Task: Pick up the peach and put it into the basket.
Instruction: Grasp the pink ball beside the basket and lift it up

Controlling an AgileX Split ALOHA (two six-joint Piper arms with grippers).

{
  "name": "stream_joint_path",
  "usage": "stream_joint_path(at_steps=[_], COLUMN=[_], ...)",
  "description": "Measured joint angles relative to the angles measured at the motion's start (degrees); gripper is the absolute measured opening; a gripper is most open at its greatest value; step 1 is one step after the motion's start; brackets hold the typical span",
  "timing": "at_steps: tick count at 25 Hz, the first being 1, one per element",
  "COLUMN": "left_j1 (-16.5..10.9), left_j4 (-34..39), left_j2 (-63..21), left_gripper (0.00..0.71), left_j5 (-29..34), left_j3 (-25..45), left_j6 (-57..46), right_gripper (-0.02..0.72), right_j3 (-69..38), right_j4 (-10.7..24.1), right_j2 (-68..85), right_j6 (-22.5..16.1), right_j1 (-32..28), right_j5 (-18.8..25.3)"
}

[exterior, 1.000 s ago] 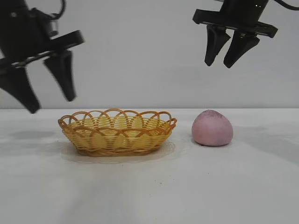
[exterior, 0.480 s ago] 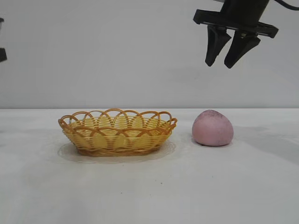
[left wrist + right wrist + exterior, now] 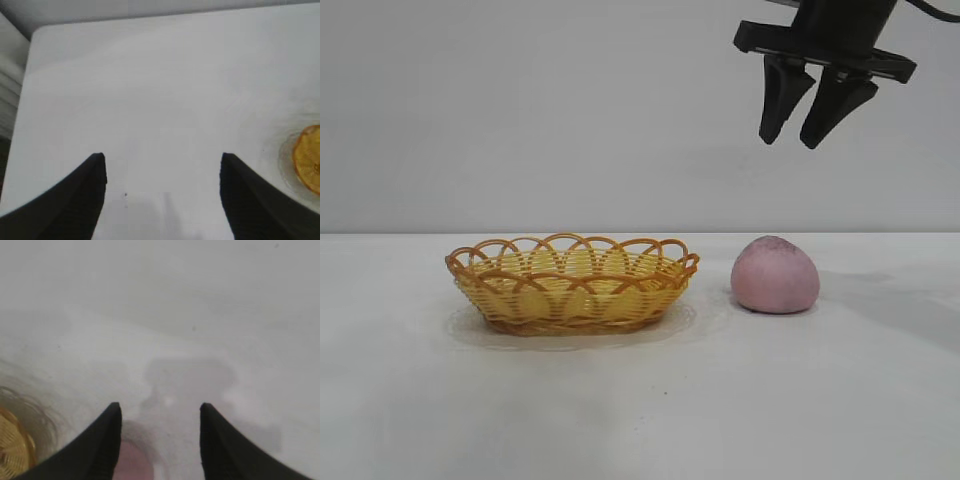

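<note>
Nothing of the task is done yet. The peach (image 3: 775, 275) sits on the white table (image 3: 640, 400), at about three o'clock from the basket (image 3: 570, 283) and just beside it without touching. The basket holds nothing.

The right gripper (image 3: 814, 112) hangs high above the peach, roughly at its twelve o'clock, fingers spread and empty; its wrist view shows a sliver of pink between the fingertips and the basket's edge off to the side. The left gripper (image 3: 162, 197) is out of the outside view; its own camera shows it parted, holding nothing, over bare table with the basket's rim at three o'clock.

All remains: descend, grasp the peach, lift, carry it over, release it inside.
</note>
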State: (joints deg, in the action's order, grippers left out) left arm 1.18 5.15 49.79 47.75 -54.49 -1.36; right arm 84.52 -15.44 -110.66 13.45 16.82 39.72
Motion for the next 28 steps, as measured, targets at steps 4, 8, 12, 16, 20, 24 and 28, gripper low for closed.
stream_joint_path(at_steps=[4,8,12,16,20,24,28], left_j1=[0.00,0.00,0.00,0.00,0.00,0.00,0.00], left_j4=[0.20,0.20,-0.04,-0.55,-3.72,-4.19,-4.22], left_j2=[-17.54,-32.14,-42.39,-45.48,-45.70,-45.70,-45.70], left_gripper=[0.424,0.424,0.424,0.424,0.424,0.424,0.424], left_j5=[7.07,15.50,19.55,18.02,16.96,16.50,16.50], left_j3=[8.53,17.77,23.90,24.71,26.50,26.76,26.76], left_j6=[-0.23,-1.04,-1.37,-1.37,1.51,2.17,2.17], right_gripper=[0.358,0.358,0.358,0.358,0.358,0.358,0.358], right_j3=[0.00,0.00,0.00,0.00,0.00,0.09,0.09], right_j4=[-0.69,-1.87,-2.11,-2.75,-2.91,-3.17,-4.12], right_j2=[0.00,0.00,0.00,0.00,-0.33,-2.56,-6.51], right_j6=[0.68,1.20,2.04,2.35,2.35,2.35,2.35], right_j1=[0.00,0.14,0.89,1.63,1.70,1.70,1.70], right_j5=[0.00,0.00,0.27,1.78,4.95,9.18,12.53])
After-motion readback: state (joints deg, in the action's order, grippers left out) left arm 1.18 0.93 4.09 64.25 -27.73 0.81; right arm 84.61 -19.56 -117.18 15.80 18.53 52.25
